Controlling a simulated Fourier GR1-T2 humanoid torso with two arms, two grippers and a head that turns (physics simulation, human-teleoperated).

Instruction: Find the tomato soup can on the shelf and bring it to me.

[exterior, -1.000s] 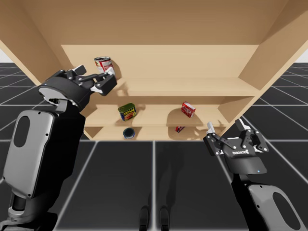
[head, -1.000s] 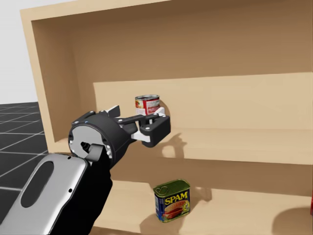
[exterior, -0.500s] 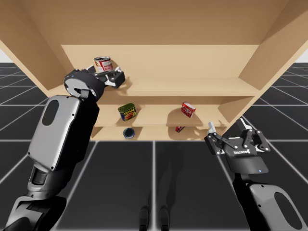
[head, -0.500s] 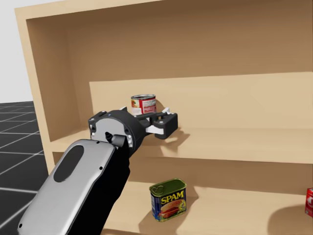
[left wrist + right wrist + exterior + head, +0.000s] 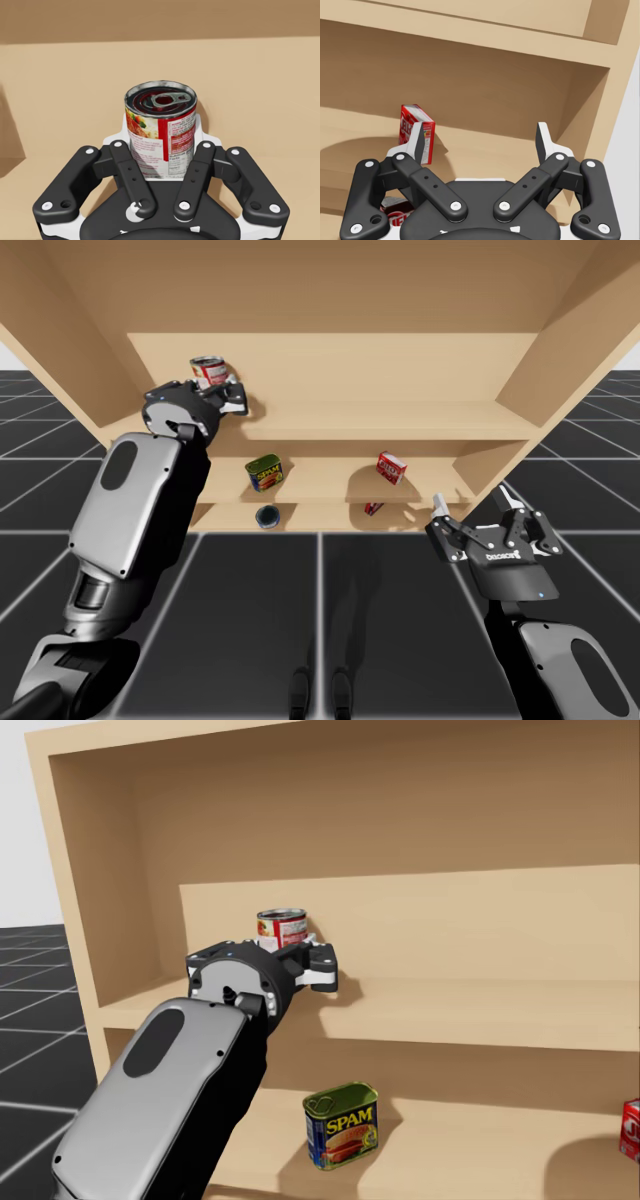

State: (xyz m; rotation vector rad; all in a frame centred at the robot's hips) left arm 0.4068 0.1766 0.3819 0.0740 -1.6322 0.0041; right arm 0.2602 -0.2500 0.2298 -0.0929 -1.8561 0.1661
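The tomato soup can (image 5: 207,369) is a red and white can with a pull-tab lid, standing upright at the left end of the upper shelf (image 5: 400,421). My left gripper (image 5: 222,392) reaches onto that shelf. In the left wrist view the can (image 5: 160,130) sits between the fingers of my left gripper (image 5: 161,136), and both fingers press its sides. The head view shows the can (image 5: 281,928) just behind my left gripper (image 5: 318,962). My right gripper (image 5: 472,502) hangs open in front of the shelf's lower right, with nothing in it (image 5: 480,131).
A green rectangular tin (image 5: 265,474) and a red box (image 5: 391,467) stand on the middle shelf. A dark round can (image 5: 267,517) and a small red item (image 5: 373,508) lie on the bottom shelf. The shelf's side walls close in the left and right.
My left arm reached deeper onto the upper shelf and its fingers closed around the can, which shifted slightly left. My head turned a little. The right arm stayed put.
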